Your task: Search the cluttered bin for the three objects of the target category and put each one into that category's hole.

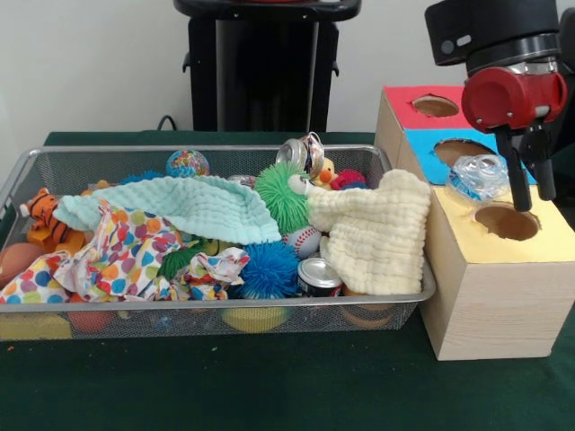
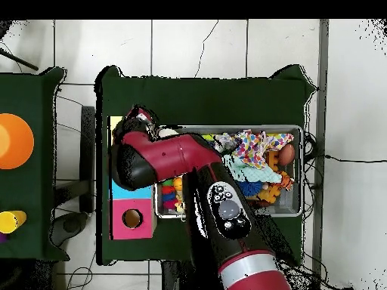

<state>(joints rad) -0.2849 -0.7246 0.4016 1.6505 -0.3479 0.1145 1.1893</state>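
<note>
At the front of the wire mesh bin (image 1: 216, 319), a silver can (image 1: 319, 275) is standing against the near wall beside a spiky blue ball (image 1: 269, 268), with a baseball (image 1: 304, 241) just behind them. A polka-dot cloth (image 1: 126, 256) is spilling across the bin's left half, a mint-green washcloth (image 1: 180, 206) is lying partly under it, and a cream washcloth (image 1: 382, 229) is draping over the right corner. Farther back, a green fuzzy toy (image 1: 283, 193) is rising from the pile, a toy tiger (image 1: 45, 220) is sitting at the left wall, and a crushed can (image 1: 301, 154) is leaning at the far rim.

To the right, a wooden box (image 1: 490, 296) is showing three holes in yellow, blue and red panels. The Sawyer's gripper (image 1: 527, 184) is hanging directly over the yellow hole (image 1: 508, 221), its dark fingers (image 1: 517, 175) close together and gripping nothing visible. A crumpled clear plastic bottle (image 1: 478, 174) is resting on the box top just beside the fingers, between the yellow and blue holes. In the overhead view the red arm (image 2: 178, 162) is covering that end of the box.
</note>
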